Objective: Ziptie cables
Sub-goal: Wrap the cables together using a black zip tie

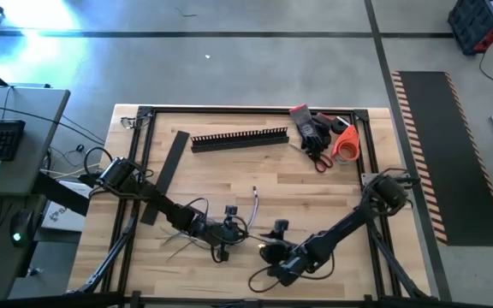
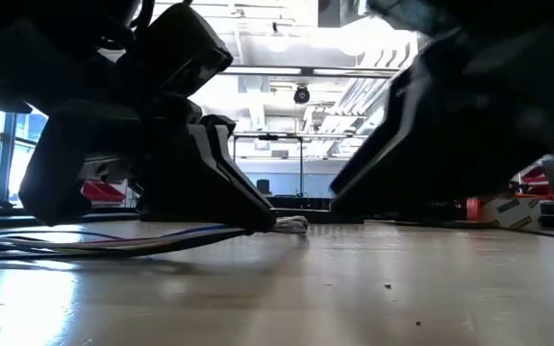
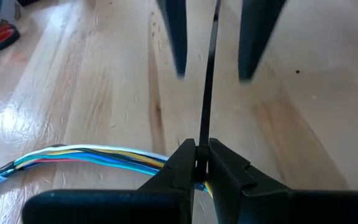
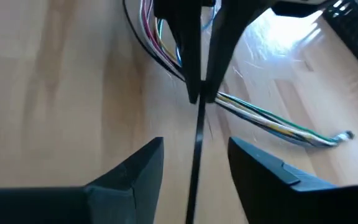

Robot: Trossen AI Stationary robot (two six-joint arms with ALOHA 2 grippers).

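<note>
Currently the cables (image 3: pixel 92 155) are being held low on the wooden surface (image 1: pixel 332 197), toward its near edge and left of middle, as a bundle of coloured wires lying flat on the wood. The left gripper (image 3: pixel 202 163) is being kept closed, its jaws pinched on a thin black zip tie (image 3: pixel 207 81) right where the tie is meeting the bundle; whether the cables are also being clamped cannot be told. The tie is being stretched straight away from those jaws toward the right gripper (image 4: pixel 194 163). The right jaws are being held open, one finger on each side of the tie, with no contact visible. In the high view the left gripper (image 1: pixel 229 224) and right gripper (image 1: pixel 274 248) are being shown close together, facing each other, near the front of the surface. In the low view the bundle (image 2: pixel 94 240) is being seen running flat along the wood under the dark arm bodies. Toward the back of the surface a black slotted duct (image 1: pixel 240 139) is lying crosswise, a flat black strip (image 1: pixel 171 159) is lying diagonally left of it, and gloves (image 1: pixel 308 127) and an orange tool (image 1: pixel 344 142) are sitting at the back right corner.
</note>
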